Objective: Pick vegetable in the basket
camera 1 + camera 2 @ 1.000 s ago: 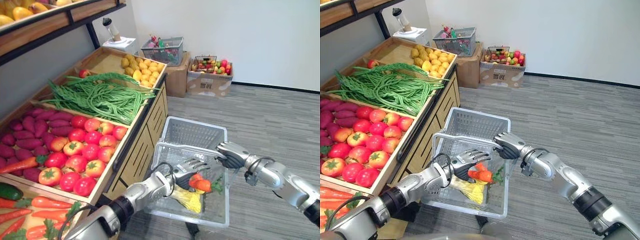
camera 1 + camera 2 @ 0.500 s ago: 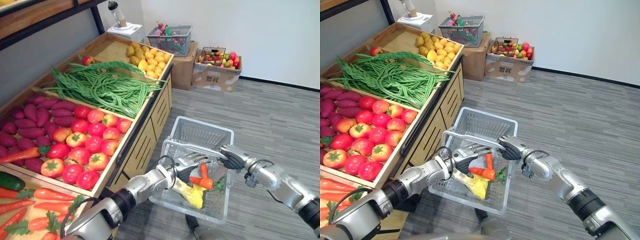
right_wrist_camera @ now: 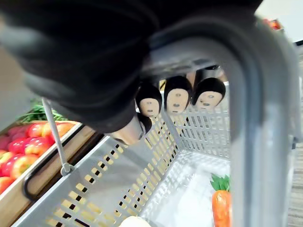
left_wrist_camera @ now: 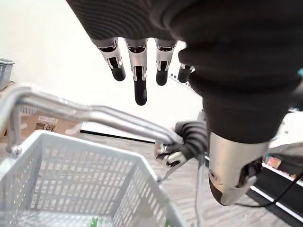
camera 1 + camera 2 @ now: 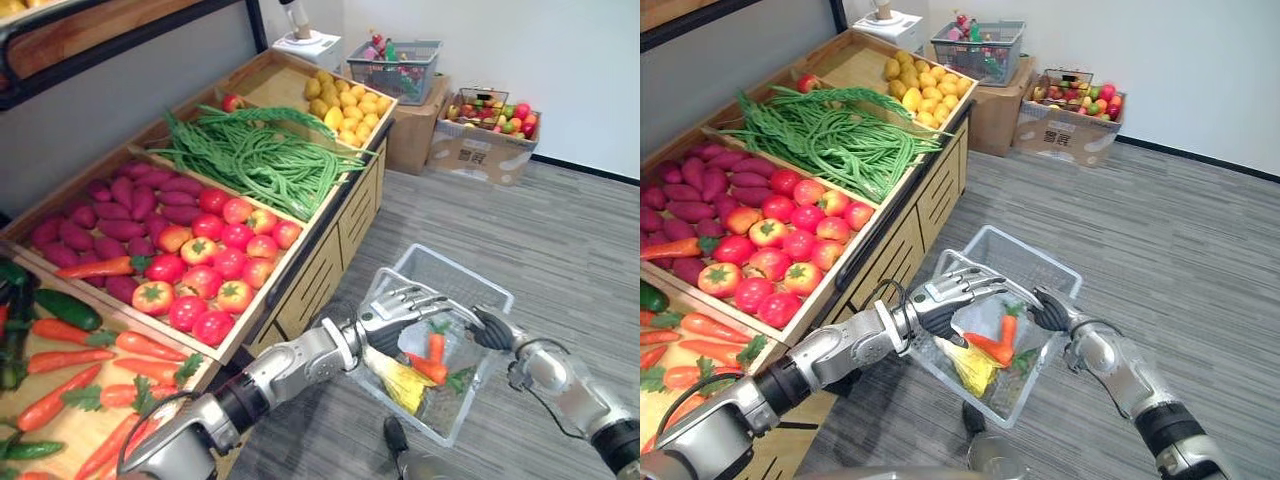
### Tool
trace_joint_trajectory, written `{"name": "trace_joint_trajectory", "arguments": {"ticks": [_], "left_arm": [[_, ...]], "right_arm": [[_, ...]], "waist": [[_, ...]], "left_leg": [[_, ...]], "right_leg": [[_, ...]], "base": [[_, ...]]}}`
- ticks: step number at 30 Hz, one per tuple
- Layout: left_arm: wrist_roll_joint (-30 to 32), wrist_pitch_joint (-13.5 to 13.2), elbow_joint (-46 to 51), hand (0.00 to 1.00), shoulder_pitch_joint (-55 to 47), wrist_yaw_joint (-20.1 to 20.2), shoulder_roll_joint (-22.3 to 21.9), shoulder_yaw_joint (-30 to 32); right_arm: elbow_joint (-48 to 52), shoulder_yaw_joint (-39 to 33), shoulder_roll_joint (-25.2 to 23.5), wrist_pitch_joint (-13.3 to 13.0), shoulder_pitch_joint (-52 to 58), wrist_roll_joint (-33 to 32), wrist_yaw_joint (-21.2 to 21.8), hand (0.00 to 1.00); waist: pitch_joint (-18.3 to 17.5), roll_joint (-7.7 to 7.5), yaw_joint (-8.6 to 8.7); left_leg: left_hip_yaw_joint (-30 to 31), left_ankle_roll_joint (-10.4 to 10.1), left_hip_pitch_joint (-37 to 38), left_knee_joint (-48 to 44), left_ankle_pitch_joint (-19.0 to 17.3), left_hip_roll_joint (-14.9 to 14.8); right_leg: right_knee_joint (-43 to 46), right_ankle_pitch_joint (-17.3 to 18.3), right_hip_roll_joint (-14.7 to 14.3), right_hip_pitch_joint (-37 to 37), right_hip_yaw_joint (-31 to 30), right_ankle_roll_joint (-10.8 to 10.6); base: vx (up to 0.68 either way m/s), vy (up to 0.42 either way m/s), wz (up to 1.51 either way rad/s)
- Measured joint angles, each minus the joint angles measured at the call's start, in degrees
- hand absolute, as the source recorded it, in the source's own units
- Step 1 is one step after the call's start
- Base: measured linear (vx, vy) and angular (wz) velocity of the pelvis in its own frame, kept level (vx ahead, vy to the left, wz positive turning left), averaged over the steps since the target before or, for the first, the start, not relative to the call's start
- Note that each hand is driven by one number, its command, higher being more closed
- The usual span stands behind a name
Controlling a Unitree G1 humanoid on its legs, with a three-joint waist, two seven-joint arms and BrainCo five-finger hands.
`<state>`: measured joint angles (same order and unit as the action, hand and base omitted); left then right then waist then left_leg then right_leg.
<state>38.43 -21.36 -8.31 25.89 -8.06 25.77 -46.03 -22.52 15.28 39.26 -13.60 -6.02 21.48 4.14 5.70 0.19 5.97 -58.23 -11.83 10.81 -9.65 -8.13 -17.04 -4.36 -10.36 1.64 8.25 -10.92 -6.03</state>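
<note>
Nearest, on the robot's left, the low front tray of the wooden stand (image 5: 262, 322) holds orange carrots (image 5: 70, 360) with green tops and dark cucumbers (image 5: 65, 308). Just beyond, the left hand (image 5: 388, 310) reaches over the near rim of the grey mesh basket (image 5: 1012, 258), its fingers (image 4: 137, 71) straight and spread above the handle (image 4: 94, 113), with nothing in their grasp. The right hand (image 5: 495, 330) is at the other side of the basket, its fingers (image 3: 177, 99) curled tight round that handle. The vegetables lie inside the basket, below both hands: two basket carrots (image 5: 1006, 330), one upright and one lying across beside it, next to a yellow vegetable (image 5: 973, 368) that I cannot name for sure. Farther along the stand come red tomatoes (image 5: 215, 265) beside purple sweet potatoes (image 5: 120, 200), then a heap of long green beans (image 5: 265, 155), and at the far end yellow produce (image 5: 350, 105). Past the stand, by the white wall, cardboard boxes (image 5: 485, 150) stand on the grey floor (image 5: 1180, 230), one carrying a second grey basket (image 5: 395, 70), another topped with mixed fruit.
</note>
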Motion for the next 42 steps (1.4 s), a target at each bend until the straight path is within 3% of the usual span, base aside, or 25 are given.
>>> {"name": "trace_joint_trajectory", "arguments": {"ticks": [4, 10, 14, 17, 21, 26, 31, 34, 37, 42], "left_arm": [[-2.8, -0.7, 7.3, 0.0, -4.8, 2.0, 2.8, 3.3], [-5.8, -1.1, 15.3, 0.0, -11.2, 2.2, 5.9, 10.3], [-6.9, -1.0, 19.2, 0.0, -17.6, 1.7, 5.8, 18.7], [-8.7, -0.5, 19.9, 0.0, -21.9, 1.3, 4.8, 25.9], [-11.4, 2.1, 20.5, 0.0, -28.7, -0.8, -1.1, 40.0], [-13.6, 4.5, 21.5, 0.0, -34.8, -3.3, -9.6, 53.2], [-13.7, 7.2, 20.2, 0.0, -37.8, -8.1, -16.2, 61.1], [-13.6, 8.7, 14.1, 0.0, -37.7, -11.2, -17.6, 65.3], [-13.6, 11.8, 7.9, 0.0, -37.8, -14.5, -21.6, 70.5], [-15.8, 15.2, 0.6, 0.0, -39.6, -18.5, -26.1, 76.8]], "right_arm": [[-5.5, -6.6, -3.1, 2.1, 3.1, 0.0, -0.6, 1.0], [-13.1, -17.9, -8.5, 4.7, 6.4, 0.0, -3.8, 1.0], [-19.5, -27.6, -14.3, 5.9, 8.4, -0.3, -6.8, 1.0], [-24.2, -32.0, -17.4, 6.2, 8.7, -1.5, -8.5, 1.0], [-33.2, -37.9, -21.0, 7.7, 8.9, -3.5, -10.1, 1.0], [-40.7, -41.8, -23.0, 8.7, 9.0, -5.3, -11.1, 1.0], [-43.6, -46.3, -25.8, 10.0, 9.4, -7.4, -12.0, 1.0], [-43.6, -46.4, -27.3, 10.1, 9.7, -8.1, -13.0, 1.0], [-42.7, -46.4, -29.1, 10.1, 10.7, -9.1, -13.7, 1.0], [-42.5, -46.4, -32.4, 10.0, 12.1, -9.2, -14.2, 1.0]], "waist": [[0.0, -0.03, -0.09], [0.0, -0.11, -1.66], [-0.4, -0.86, -3.13], [-0.4, -1.67, -3.16], [-1.5, -3.51, -4.99], [-2.1, -3.89, -6.33], [-2.7, -4.17, -6.44], [-3.2, -4.29, -6.38], [-4.2, -4.3, -6.46], [-5.0, -5.02, -7.39]], "left_leg": [[4.1, 1.0, -0.7, 1.7, 0.8, 1.3], [9.5, 2.6, -2.0, 5.5, 2.8, 4.0], [14.8, 3.7, -3.5, 7.9, 4.8, 5.5], [18.6, 4.5, -4.1, 9.8, 6.2, 6.6], [23.5, 5.4, -5.8, 12.7, 8.0, 8.8], [27.3, 6.2, -7.1, 15.4, 9.5, 10.9], [31.1, 7.6, -8.6, 15.1, 10.6, 12.0], [32.6, 7.6, -8.7, 15.4, 10.8, 12.0], [33.6, 7.3, -8.8, 15.5, 10.7, 12.0], [34.0, 7.3, -8.8, 15.5, 11.0, 11.5]], "right_leg": [[0.0, 0.8, 1.8, -1.7, 3.5, -0.3], [0.1, 1.5, 4.6, -2.9, 8.6, -1.1], [0.2, 1.8, 6.3, -4.1, 14.1, -1.4], [0.3, 2.1, 7.1, -5.4, 17.9, -1.8], [0.6, 2.8, 9.0, -5.7, 22.2, -2.2], [0.7, 3.3, 10.9, -5.7, 25.7, -2.6], [0.7, 3.4, 11.8, -6.7, 29.6, -2.5], [0.7, 4.2, 11.9, -7.5, 31.3, -1.3], [0.7, 4.8, 11.9, -8.0, 32.6, -0.5], [0.7, 5.1, 11.9, -8.5, 33.5, -0.9]], "base": [[-0.09, -0.009, 0.48], [-0.07, 0.011, 0.49], [-0.05, 0.008, 0.64], [-0.05, -0.007, 0.78], [-0.05, 0.009, 0.56], [-0.04, 0.009, 0.41], [-0.01, -0.01, 0.39], [-0.04, -0.025, 0.24], [-0.03, -0.023, 0.16], [-0.01, -0.026, 0.09]]}}
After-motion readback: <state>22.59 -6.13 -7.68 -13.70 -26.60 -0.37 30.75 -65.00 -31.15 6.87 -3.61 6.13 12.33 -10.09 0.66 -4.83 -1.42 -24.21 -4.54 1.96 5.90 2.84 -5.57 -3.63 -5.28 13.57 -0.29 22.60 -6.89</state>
